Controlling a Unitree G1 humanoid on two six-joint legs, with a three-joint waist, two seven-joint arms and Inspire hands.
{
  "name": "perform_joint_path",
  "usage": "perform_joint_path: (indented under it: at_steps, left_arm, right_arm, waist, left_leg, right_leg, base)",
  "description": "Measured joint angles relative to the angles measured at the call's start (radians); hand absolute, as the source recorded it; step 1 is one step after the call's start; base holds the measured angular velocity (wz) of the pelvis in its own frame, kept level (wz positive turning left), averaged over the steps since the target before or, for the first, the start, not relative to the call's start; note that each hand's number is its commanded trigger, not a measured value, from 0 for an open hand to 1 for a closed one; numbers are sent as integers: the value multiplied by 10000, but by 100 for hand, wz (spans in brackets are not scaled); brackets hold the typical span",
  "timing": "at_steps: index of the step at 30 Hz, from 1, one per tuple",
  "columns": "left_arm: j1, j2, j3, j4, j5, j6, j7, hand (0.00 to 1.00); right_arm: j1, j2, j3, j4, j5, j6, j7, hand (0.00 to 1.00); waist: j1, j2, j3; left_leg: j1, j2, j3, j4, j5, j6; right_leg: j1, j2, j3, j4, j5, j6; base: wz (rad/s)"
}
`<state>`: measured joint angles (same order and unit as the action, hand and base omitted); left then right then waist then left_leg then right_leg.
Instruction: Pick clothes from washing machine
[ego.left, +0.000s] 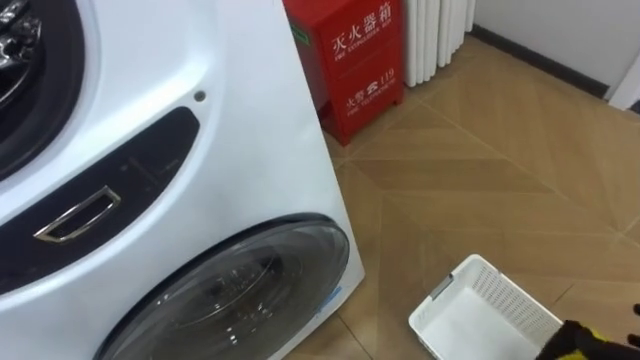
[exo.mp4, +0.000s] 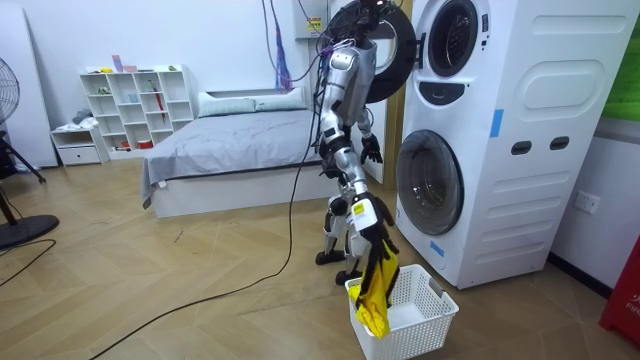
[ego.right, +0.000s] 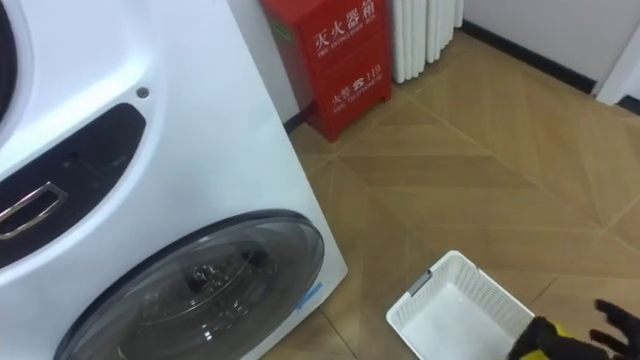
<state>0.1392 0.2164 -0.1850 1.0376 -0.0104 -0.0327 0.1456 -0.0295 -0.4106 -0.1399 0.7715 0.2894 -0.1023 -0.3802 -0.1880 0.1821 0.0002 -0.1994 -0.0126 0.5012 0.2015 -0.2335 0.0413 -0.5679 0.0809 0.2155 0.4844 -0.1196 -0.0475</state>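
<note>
At five o'clock in the eye views, the right hand (ego.right: 614, 320) is opening around the yellow garment (ego.right: 545, 346) over the white basket's (ego.right: 482, 288) four o'clock rim. Released there, it could slip onto the floor. The left hand's (exo.mp4: 372, 150) fingers are open.

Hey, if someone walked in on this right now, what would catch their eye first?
Probably the yellow garment hanging from the robot's right hand over the white basket on the floor. Next, the tall stack of two white washing machines right in front of it, the upper door swung open, and the red cabinet by the wall beyond.
</note>
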Motion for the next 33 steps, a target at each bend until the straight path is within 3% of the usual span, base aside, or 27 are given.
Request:
perform_joint_path:
  at_steps: [14, 23, 33]
  left_arm:
    - [147, 86, -215, -413, 6, 107, 51, 0]
    - [348, 85, -175, -359, 8, -34, 213, 0]
    - [568, 69, -175, -229, -346, -23, 417, 0]
  right_arm:
    - [260, 10, 3, -10, -22, -1, -30, 0]
    - [652, 13, -4, -5, -6, -81, 35, 0]
    - [802, 43, 38, 36, 207, -128, 403, 0]
  waist:
    - [10, -1, 1]
    - [45, -114, 74]
    - [106, -196, 64]
  left_leg:
    - [-43, 4, -119, 25, 5, 6]
    - [191, 15, -353, 16, 8, 0]
    - [171, 7, -464, 13, 33, 44]
  right_leg:
    - [27, -139, -286, -17, -217, -9]
    - [421, -190, -551, -190, -266, -56]
    - [465, -383, -824, -171, -300, -8]
  base:
    - [7]
    - [8]
    - [9]
